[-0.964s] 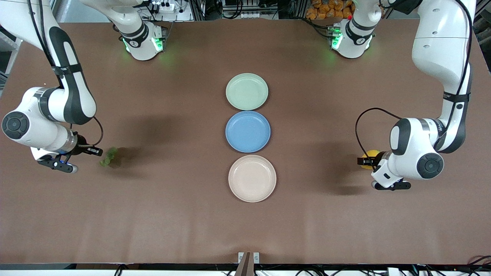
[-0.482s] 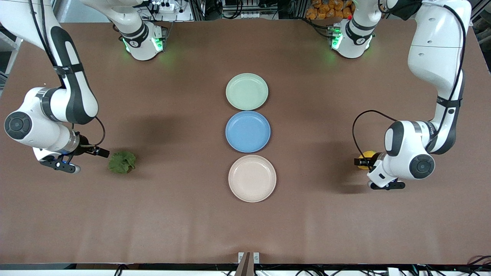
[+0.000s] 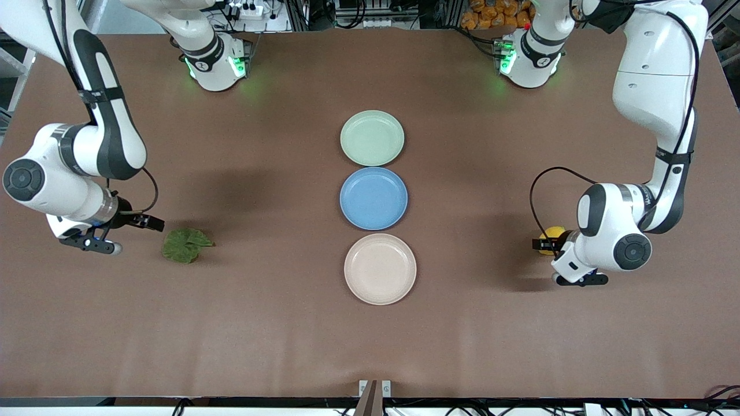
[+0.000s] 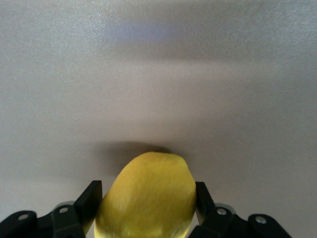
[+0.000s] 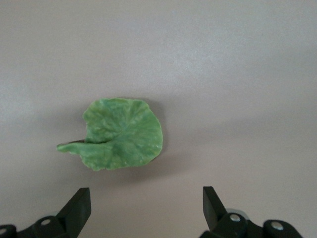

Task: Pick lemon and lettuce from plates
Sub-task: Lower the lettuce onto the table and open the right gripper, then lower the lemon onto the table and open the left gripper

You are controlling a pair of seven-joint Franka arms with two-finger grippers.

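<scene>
The lemon point(image 3: 552, 234) point(image 4: 148, 198) rests on the brown table toward the left arm's end, between the fingers of my left gripper point(image 3: 546, 242) point(image 4: 147, 191). They stand close on both sides of it, a slim gap showing on one. The dark green lettuce point(image 3: 185, 244) point(image 5: 121, 134) lies flat on the table toward the right arm's end. My right gripper point(image 3: 151, 226) point(image 5: 146, 196) hangs beside it, open and empty. The mint plate point(image 3: 372, 137) and the beige plate point(image 3: 380, 268) sit in the table's middle with nothing on them.
A blue plate point(image 3: 373, 197) lies between the mint and beige plates, in one row down the middle of the table. Both arm bases stand along the table's edge farthest from the front camera.
The lettuce left my right gripper, dropped to the table and spread flat, and that gripper opened wide. The left gripper lowered slightly around the lemon, and its fingers eased apart.
</scene>
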